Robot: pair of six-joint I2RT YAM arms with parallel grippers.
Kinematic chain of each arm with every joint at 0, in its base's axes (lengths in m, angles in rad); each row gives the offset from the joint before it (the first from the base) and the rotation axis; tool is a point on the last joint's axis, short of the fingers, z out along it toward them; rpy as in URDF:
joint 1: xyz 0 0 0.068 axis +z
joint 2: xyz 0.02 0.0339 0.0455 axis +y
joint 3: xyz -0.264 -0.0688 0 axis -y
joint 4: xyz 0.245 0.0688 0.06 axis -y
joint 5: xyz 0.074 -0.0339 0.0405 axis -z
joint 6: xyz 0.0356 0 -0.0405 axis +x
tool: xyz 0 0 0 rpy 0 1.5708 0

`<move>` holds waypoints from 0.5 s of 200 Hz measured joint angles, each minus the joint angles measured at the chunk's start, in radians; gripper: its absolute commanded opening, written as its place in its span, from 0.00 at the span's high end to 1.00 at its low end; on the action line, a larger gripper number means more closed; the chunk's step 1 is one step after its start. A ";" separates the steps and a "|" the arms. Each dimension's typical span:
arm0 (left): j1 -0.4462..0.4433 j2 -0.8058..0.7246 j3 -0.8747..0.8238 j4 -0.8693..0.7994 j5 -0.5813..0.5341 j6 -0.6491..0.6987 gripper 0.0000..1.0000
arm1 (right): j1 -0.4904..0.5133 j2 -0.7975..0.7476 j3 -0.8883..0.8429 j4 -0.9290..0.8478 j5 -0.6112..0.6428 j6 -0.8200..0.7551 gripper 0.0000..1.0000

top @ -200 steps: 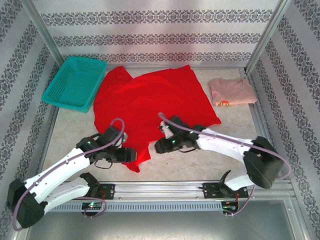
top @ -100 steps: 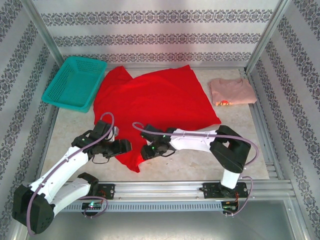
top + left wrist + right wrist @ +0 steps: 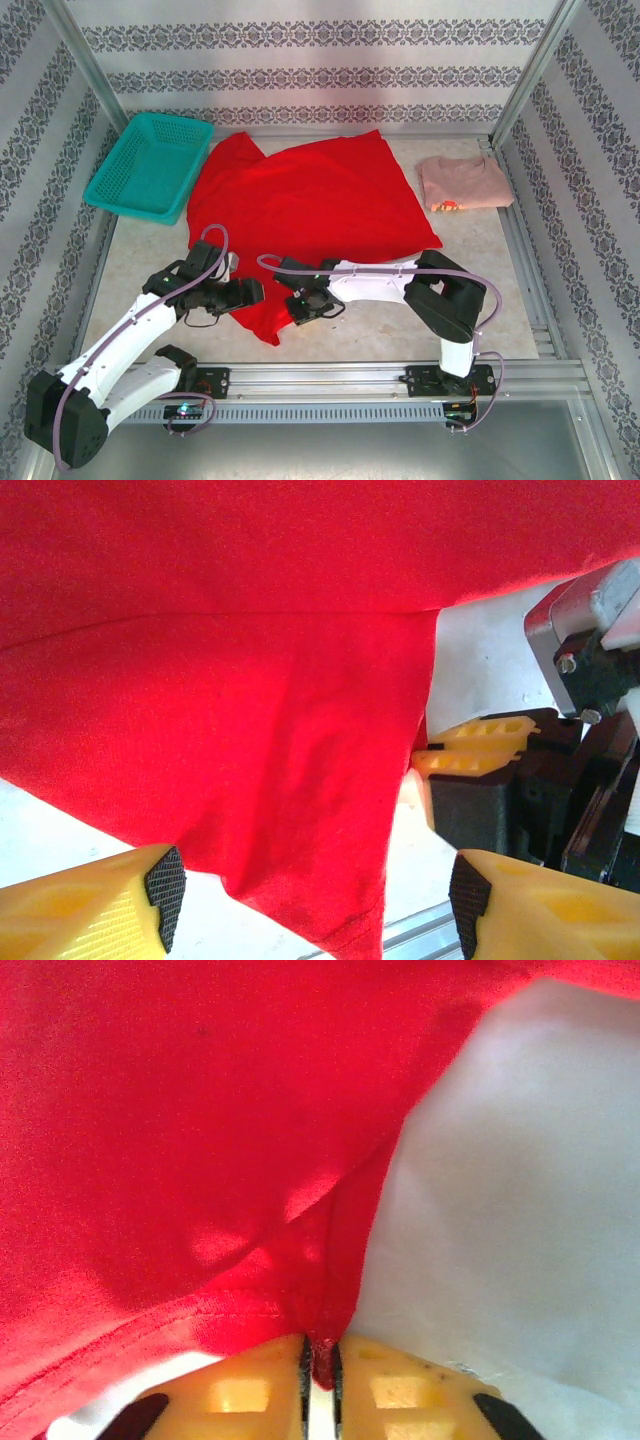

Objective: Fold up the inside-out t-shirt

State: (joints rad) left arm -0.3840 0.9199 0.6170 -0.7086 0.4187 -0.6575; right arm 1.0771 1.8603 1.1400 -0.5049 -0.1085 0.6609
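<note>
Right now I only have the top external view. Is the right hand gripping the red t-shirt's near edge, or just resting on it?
Observer: Gripping. In the right wrist view the right hand is shut, with a fold of the red t-shirt at its hem pinched between the fingers.
Operator: And the left hand, does it have any cloth?
Observer: No. The left wrist view shows the left hand open. Its black pads stand apart on either side of the shirt's near corner and clamp nothing.
</note>
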 measured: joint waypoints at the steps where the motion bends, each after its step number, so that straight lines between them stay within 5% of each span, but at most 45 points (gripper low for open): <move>1: 0.000 0.000 0.000 0.000 0.000 0.000 0.28 | 0.000 0.000 0.000 -0.001 0.000 0.001 0.93; 19: 0.000 0.000 0.000 0.000 0.000 0.003 0.28 | 0.000 -0.003 0.002 -0.005 0.004 0.001 1.00; 100: -0.048 0.006 -0.005 -0.001 0.018 0.002 0.28 | -0.034 -0.093 -0.035 -0.061 0.003 -0.001 1.00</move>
State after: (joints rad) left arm -0.4316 0.9260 0.6125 -0.7097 0.4362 -0.6559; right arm 1.0428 1.7668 1.1046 -0.5663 -0.1059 0.6598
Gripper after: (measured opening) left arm 0.720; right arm 0.062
